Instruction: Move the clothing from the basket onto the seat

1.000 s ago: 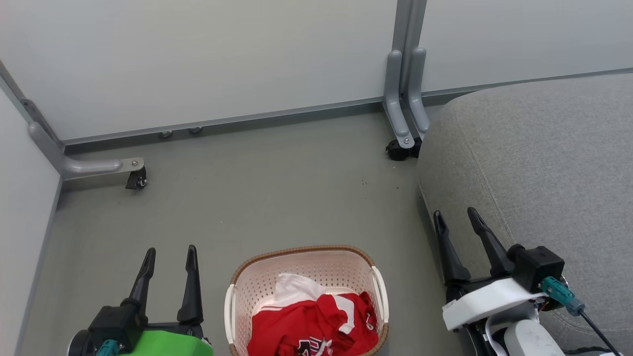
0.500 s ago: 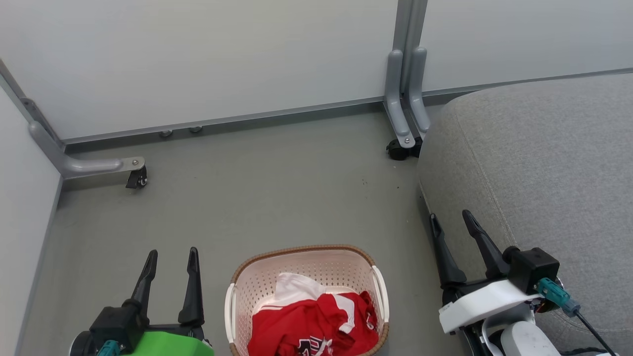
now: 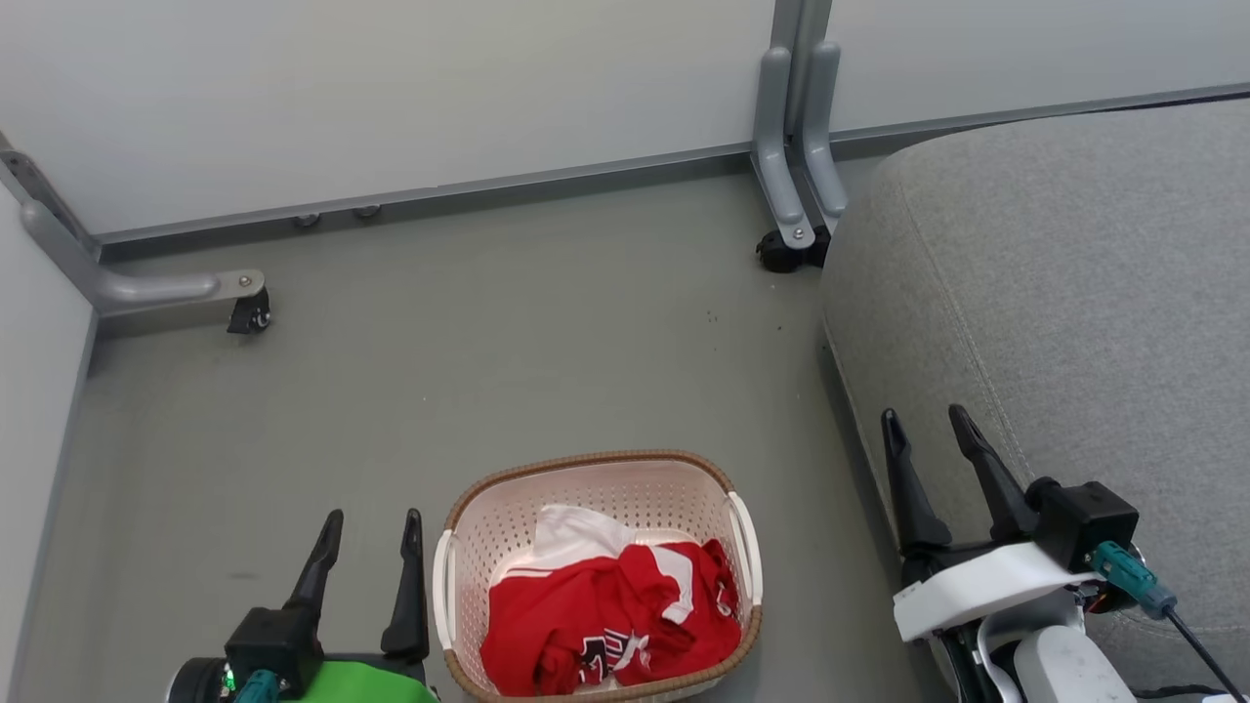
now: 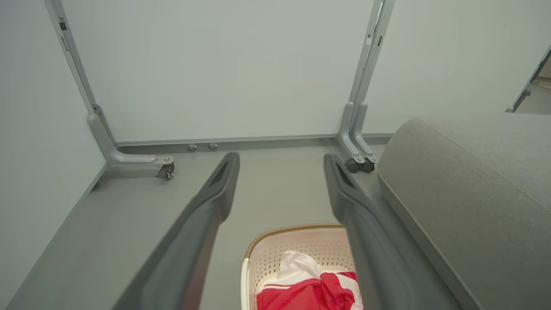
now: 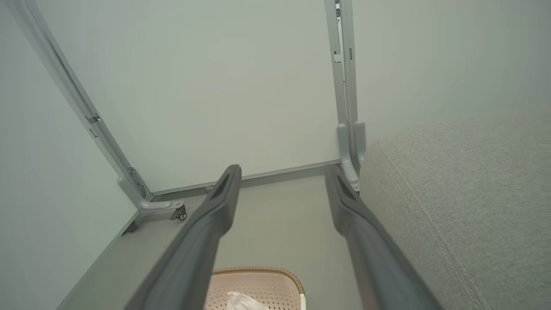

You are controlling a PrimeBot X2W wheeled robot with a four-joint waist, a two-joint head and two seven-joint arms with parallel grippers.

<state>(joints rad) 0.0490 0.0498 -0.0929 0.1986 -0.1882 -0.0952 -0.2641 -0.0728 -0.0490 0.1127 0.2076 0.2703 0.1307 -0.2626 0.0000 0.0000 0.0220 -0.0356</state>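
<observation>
Left end effector (image 3: 372, 522): fingers spread, nothing held, pointing toward the far wall, to the left of the basket (image 3: 586, 459). Right end effector (image 3: 924, 420): likewise released and empty, in front of the seat's (image 3: 1074, 293) side edge. The two arms flank the basket, wrists low.

Clothing (image 3: 605, 615): red-and-white heap inside the basket. The basket sits on the floor (image 3: 488, 342), well off the wall edge and near the seat.

Step in hand, as judged: approach, nothing grasped yet. Next move calls for one arm tipping down into the basket to pinch a fold.
</observation>
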